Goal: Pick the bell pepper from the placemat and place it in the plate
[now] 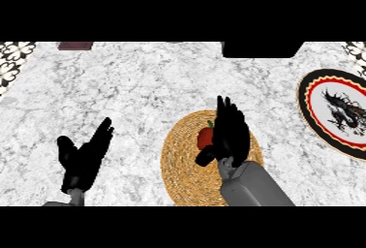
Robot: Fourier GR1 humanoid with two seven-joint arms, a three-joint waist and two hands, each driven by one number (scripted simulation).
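1. My right hand is over the round woven straw placemat, covering most of the red bell pepper, which sits on the mat's upper middle with only its left side and a bit of green stem showing.
2. My right fingers point up the view, fairly straight and close together, with the thumb low beside the pepper. I think they have not closed round it, though the hand hides too much for me to be sure.
3. My left hand rests open at the lower left, fingers up, well apart from the mat.
4. So the pick is not finished: the pepper is still on the mat, not lifted. Grasping, carrying and setting down all remain.
5. The round white plate with a red and black rim and a dark dragon figure lies at the right edge, well apart from the mat, with nothing on it.
6. The white and grey marble counter carries everything; a dark block and a small brownish object sit at its far edge, and patterned tile shows at the corners.
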